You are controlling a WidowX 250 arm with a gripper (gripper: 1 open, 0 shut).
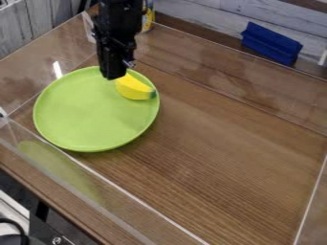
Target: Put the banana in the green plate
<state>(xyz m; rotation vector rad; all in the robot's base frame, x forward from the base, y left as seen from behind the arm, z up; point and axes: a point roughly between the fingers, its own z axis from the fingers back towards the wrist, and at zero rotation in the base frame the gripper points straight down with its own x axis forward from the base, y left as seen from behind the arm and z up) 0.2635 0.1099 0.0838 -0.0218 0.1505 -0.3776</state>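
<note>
Gripper (pixel 114 73) points straight down over the far part of the green plate (pixel 79 122), its black fingers low above the plate surface. Whether the jaws are parted or together cannot be told from this angle; nothing is visibly held between them. Banana (pixel 136 89) lies just beside the fingers on their right, resting inside the plate near the far-right rim, dark tip towards the rim. Plate sits on the wooden table (pixel 230 153), towards its left side. Blue box (pixel 272 42) stands well apart at the table's far right edge.
</note>
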